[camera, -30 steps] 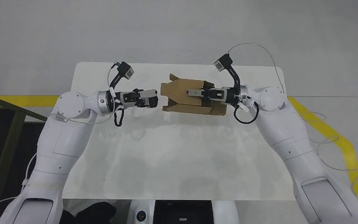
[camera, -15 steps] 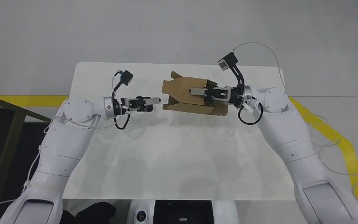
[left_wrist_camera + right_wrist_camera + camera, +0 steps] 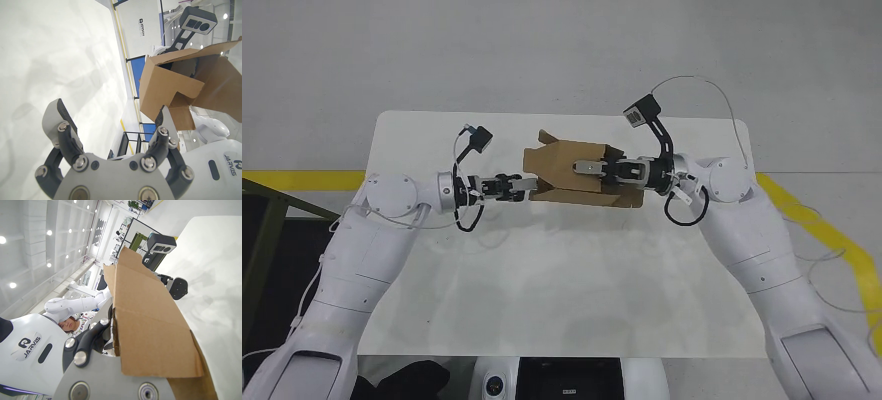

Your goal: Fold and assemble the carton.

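Cardboard carton [image 3: 554,163]: we are pinching it with the right gripper [image 3: 587,166]; the spread left gripper [image 3: 530,184] is close to its nine-o'clock flap [image 3: 182,118], and we judge a square push best.

White table [image 3: 562,290] with rounded corners, on grey floor [image 3: 542,60] with yellow tape [image 3: 302,180].

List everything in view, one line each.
carton: 1, brown, partly unfolded, held over the table's far middle
table: 1, white, under both arms
floor tape: 2 stretches, yellow, on the floor either side of the table
left hand: 1, grey and black, open, at the carton's left end
right hand: 1, grey and black, shut on the carton from its right end
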`<act>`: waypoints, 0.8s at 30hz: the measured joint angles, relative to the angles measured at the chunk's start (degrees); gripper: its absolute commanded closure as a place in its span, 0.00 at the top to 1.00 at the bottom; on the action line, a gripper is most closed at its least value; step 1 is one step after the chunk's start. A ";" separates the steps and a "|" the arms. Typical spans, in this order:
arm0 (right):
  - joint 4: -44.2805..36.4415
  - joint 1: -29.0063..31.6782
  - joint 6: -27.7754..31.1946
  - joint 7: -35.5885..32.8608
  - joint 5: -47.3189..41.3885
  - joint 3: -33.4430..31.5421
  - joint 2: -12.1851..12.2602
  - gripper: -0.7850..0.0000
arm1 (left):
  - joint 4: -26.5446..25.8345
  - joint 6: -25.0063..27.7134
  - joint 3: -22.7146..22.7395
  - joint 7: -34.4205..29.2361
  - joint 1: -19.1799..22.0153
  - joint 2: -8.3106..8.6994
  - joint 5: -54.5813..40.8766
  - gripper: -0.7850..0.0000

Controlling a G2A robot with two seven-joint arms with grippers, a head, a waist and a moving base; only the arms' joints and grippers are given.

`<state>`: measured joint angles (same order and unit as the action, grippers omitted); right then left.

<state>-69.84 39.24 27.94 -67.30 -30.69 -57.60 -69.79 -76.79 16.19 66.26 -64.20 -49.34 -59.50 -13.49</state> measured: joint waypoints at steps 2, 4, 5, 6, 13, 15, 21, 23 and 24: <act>-0.16 -0.02 -0.09 -0.22 -0.20 0.27 -0.10 0.00 | 0.00 0.05 -0.13 -0.01 0.14 -0.04 -0.31 1.00; -0.31 -0.05 -0.19 -0.54 -0.44 0.59 -0.22 0.00 | 0.01 0.11 -0.24 -0.10 0.26 -0.06 -0.65 1.00; -0.36 -0.05 -0.21 -0.68 -0.57 0.72 -0.27 0.00 | 0.05 0.13 -0.25 -0.13 0.30 -0.07 -0.79 1.00; -0.42 -0.07 -0.24 -0.88 -0.73 0.88 -0.34 0.00 | 0.12 0.14 -0.26 -0.17 0.36 -0.07 -0.97 1.00; -0.57 -0.24 -0.14 -2.03 -1.57 1.59 -0.68 0.00 | 0.40 0.14 -0.15 -0.30 0.63 -0.04 -1.73 1.00; -0.58 -0.33 -0.09 -2.30 -1.69 1.72 -0.77 0.00 | 0.47 0.11 -0.18 -0.37 0.74 -0.04 -1.87 1.00; -0.64 -0.49 -0.07 -2.93 -1.95 2.06 -0.99 0.00 | 0.56 0.24 -0.40 -0.43 1.09 -0.08 -2.06 1.00; -0.77 -0.49 -0.08 -3.13 -2.11 2.20 -1.07 0.00 | 0.57 0.25 -0.50 -0.43 1.18 -0.09 -2.09 1.00; -0.83 -0.50 -0.07 -3.23 -2.17 2.29 -1.12 0.00 | 0.62 0.25 -0.57 -0.41 1.24 -0.10 -2.10 1.00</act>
<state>-70.67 38.74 27.87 -70.53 -32.86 -55.31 -70.91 -76.16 16.45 65.70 -64.61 -48.10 -59.60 -15.59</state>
